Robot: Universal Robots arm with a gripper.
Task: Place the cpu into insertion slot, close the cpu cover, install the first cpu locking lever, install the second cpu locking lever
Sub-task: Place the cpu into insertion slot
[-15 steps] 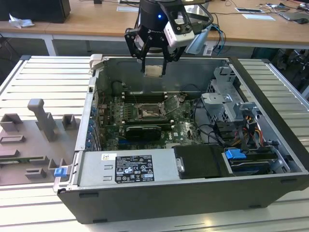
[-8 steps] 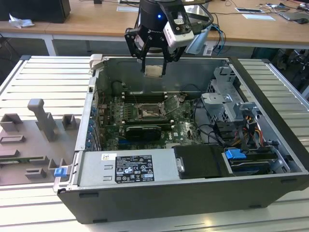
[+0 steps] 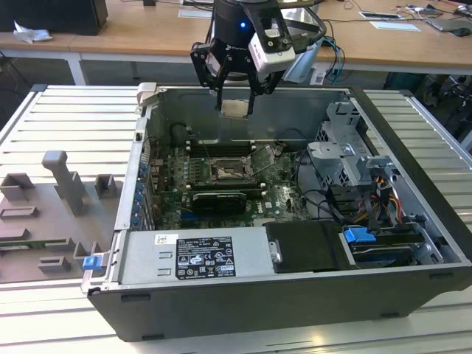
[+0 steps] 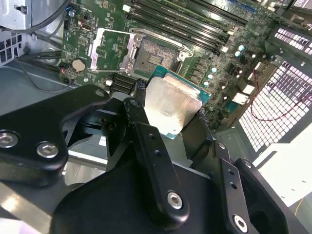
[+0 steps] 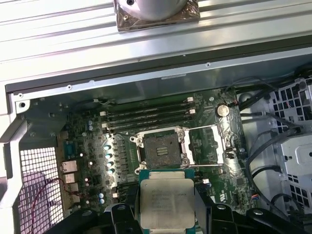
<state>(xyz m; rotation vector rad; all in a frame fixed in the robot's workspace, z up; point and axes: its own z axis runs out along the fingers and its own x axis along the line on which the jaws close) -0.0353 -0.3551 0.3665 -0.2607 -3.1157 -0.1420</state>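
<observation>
My gripper (image 3: 235,103) hangs above the inside of the open computer case (image 3: 221,313), shut on the cpu (image 3: 234,109), a small square chip with a silvery top. In both wrist views the cpu (image 4: 168,105) (image 5: 166,202) sits flat between the black fingers (image 4: 141,126). On the green motherboard below lies the insertion slot (image 3: 223,174) (image 4: 155,54) (image 5: 160,148), uncovered, with its dark centre showing. The cpu cover (image 5: 210,144) (image 4: 108,51), a thin silver frame, is swung open beside the slot. The chip is well above the slot, not touching it.
Long black memory slots (image 3: 221,146) run behind the slot and a black expansion card (image 3: 214,200) lies in front of it. A grey power supply (image 3: 195,254) fills the case's front. Drive cages and cables (image 3: 354,166) crowd the exterior view's right. Grey fixtures (image 3: 66,188) stand on the table at its left.
</observation>
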